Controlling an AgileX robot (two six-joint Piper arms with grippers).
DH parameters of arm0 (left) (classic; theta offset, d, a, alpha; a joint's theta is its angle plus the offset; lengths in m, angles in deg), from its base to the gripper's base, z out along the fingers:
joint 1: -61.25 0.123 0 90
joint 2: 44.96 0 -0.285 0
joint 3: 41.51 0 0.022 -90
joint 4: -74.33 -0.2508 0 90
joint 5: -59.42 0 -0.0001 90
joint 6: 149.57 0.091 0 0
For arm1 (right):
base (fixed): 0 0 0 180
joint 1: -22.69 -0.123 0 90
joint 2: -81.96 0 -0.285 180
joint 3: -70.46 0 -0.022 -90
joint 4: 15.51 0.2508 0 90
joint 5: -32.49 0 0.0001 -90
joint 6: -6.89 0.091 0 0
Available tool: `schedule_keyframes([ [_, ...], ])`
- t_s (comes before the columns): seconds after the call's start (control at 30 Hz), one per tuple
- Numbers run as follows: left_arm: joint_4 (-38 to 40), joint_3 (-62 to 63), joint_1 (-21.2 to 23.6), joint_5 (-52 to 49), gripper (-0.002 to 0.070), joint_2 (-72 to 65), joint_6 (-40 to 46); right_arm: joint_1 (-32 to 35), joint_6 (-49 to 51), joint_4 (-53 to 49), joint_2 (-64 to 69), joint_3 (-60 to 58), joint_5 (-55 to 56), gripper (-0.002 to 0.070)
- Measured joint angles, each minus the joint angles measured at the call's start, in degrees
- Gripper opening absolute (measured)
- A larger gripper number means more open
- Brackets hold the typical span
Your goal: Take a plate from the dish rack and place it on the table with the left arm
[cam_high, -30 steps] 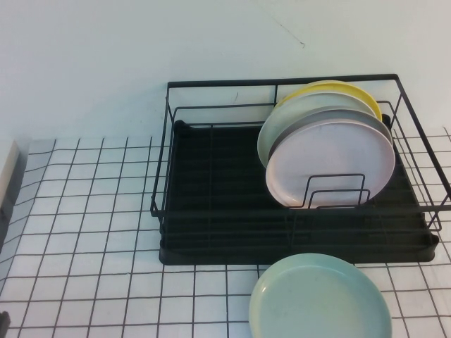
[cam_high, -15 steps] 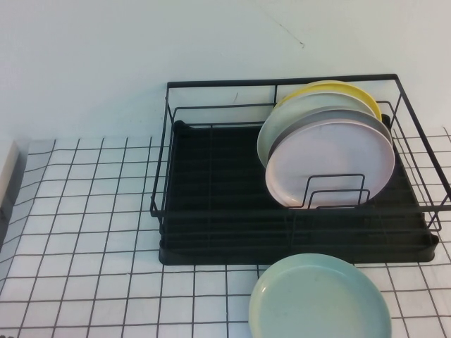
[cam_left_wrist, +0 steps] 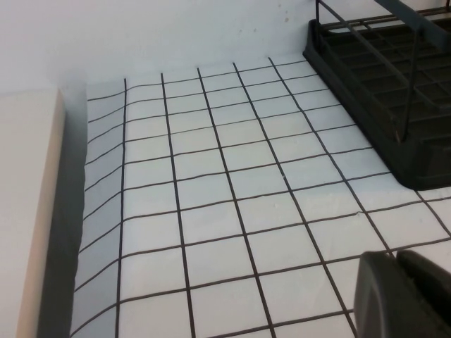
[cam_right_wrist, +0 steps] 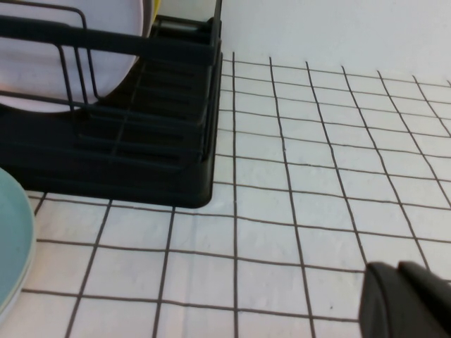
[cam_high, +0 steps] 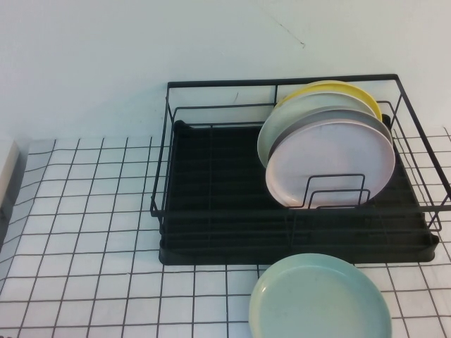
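One black wire dish rack (cam_high: 211, 204) stands on the gridded table (cam_high: 91, 232) — and five plates are visible in all. Four stand upright in the rack toward the table's right edge: a yellow plate (cam_high: 352, 91), a pale whitish plate (cam_high: 310, 105), a grey plate (cam_high: 338, 115) and a pale pink plate (cam_high: 331, 158). One mint-green plate (cam_high: 320, 299) lies flat on the table at the near edge — outside the rack.

High view looks down on the dish rack (cam_high: 296, 176); both wrist views skim the table (cam_left_wrist: 232, 211), sharing rack corners.
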Motion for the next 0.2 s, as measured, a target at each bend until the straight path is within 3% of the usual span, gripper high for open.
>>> schedule_keyframes([
  [0.2, -0.9, 0.0, 0.2, 0.0, -0.0003, 0.0, -0.4, 0.0, 0.0, 0.0, 0.0, 0.0, 0.0, -0.0001],
])
